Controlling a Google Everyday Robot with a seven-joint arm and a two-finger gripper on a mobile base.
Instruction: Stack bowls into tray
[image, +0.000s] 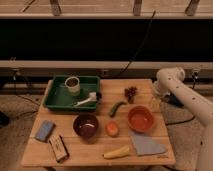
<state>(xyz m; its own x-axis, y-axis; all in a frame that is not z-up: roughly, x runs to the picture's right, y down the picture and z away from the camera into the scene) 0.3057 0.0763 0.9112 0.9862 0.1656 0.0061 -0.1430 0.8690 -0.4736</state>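
Gripper (155, 102), open or closed cannot tell, hangs at bench's right edge just behind orange bowl (140, 118); suggest pinching its near rim, lifting clear, nesting with maroon bowl (86, 125) mid-front, in tray (52, 95) back-left: 0 of 2 bowls placed.

You've got a wooden table (65, 120) carrying the green tray (54, 96) back left, grapes (131, 92), a green vegetable (117, 108), maroon bowl (86, 125), orange bowl (140, 118), small orange fruit (112, 129) between them, banana (116, 152), grey-blue cloth (146, 145), blue sponge (44, 130), brown packet (59, 147), with the gripper (156, 102) over its right edge.
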